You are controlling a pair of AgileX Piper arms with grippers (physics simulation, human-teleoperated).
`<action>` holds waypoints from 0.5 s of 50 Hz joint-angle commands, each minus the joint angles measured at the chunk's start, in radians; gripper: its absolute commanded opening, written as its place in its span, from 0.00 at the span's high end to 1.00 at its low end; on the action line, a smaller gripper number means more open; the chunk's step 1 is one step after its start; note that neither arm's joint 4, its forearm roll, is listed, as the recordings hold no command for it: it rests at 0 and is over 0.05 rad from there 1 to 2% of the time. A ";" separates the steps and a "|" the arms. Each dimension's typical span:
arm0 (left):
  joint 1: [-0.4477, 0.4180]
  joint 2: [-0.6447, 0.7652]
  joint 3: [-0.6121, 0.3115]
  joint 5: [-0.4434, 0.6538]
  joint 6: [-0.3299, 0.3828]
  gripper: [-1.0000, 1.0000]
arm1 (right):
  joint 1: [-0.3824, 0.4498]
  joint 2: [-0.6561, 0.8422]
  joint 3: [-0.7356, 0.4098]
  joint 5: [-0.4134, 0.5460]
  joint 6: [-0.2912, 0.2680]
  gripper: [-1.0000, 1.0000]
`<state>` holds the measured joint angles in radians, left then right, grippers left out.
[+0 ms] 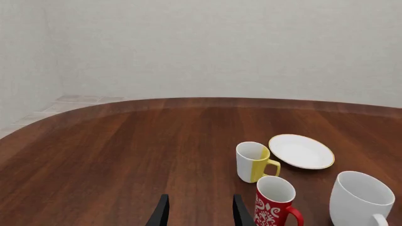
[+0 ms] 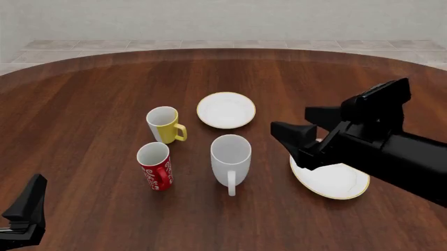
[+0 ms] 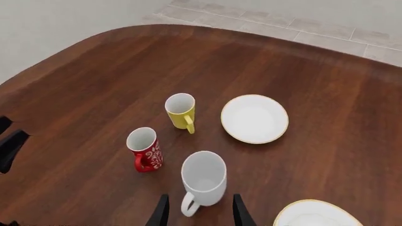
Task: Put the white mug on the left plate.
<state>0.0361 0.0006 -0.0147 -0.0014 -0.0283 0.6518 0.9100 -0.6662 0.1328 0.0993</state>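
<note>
The table (image 2: 84,104) carries all things. The right gripper (image 3: 197,212) hangs above it with fingers apart and holds nothing. The white mug (image 2: 231,155) stands upright just in front of and below it, handle toward the arms. The left plate (image 2: 225,110) lies beyond the mug, well apart from the pincer. The left gripper (image 1: 197,214) is also open and empty.

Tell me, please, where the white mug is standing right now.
In the front view the white mug stands upright near the table's middle, just nearer than the left plate, with the red mug to its left and the larger plate to its right.
</note>
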 commanded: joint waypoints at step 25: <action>-0.001 0.000 0.003 -0.001 -0.001 0.00 | 0.002 0.087 0.037 -0.089 0.025 0.00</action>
<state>0.0353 0.0003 -0.0121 -0.0033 -0.0286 0.6550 0.9713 -0.6336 0.0687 0.1174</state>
